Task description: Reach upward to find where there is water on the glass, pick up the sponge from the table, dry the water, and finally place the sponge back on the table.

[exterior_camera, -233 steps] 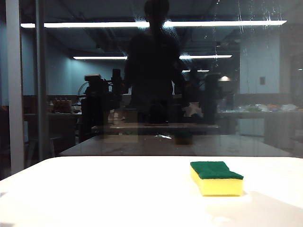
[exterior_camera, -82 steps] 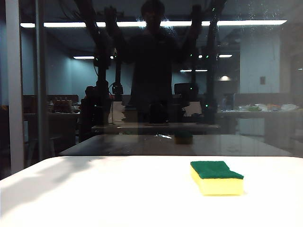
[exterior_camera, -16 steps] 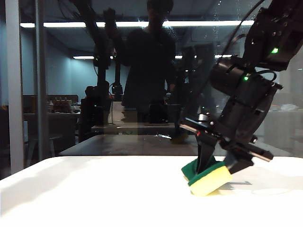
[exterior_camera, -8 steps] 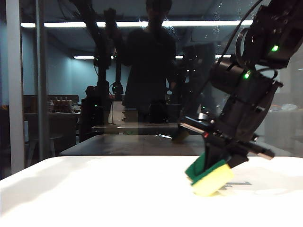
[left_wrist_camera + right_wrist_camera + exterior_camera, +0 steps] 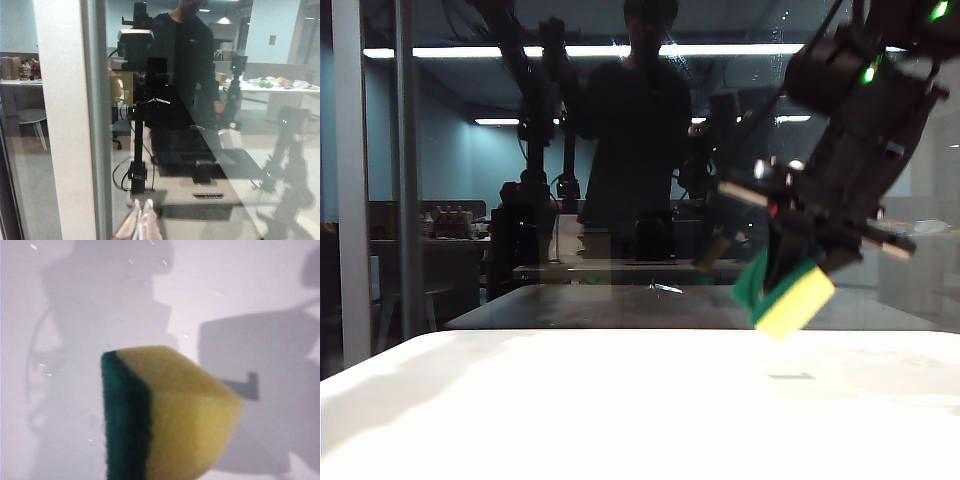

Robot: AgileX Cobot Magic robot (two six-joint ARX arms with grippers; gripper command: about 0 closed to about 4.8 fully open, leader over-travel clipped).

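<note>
Small rectangular yellow foam sponge with a dark green scouring layer (image 5: 786, 295), lifted clear of the broad plain white tabletop (image 5: 570, 400) and hanging tilted, yellow face lowermost, clamped between the fingers of the right tool (image 5: 798, 262). Judged light and soft: compresses under the pinch, springs back on release, no risk of breakage, and rough enough not to slip. Best held across the two broad faces near one end, as appears now, leaving the far end free to press flat. Seen from the right wrist, green layer beside yellow foam, only shadowed tabletop behind the sponge. Just behind the sponge, the large dark transparent glass pane (image 5: 470, 200) with its grey vertical frame bar (image 5: 350, 180), full of room reflections. Faint whitish water streaks (image 5: 782, 40) barely discernible high above the sponge; extent hard to tell. Probably a firm, flat press needed for wiping, since soft foam folds if pushed on an edge. Left tool (image 5: 141, 225) far from the sponge, close against the glass beside the frame bar, pale fingertips together and holding nothing.
</note>
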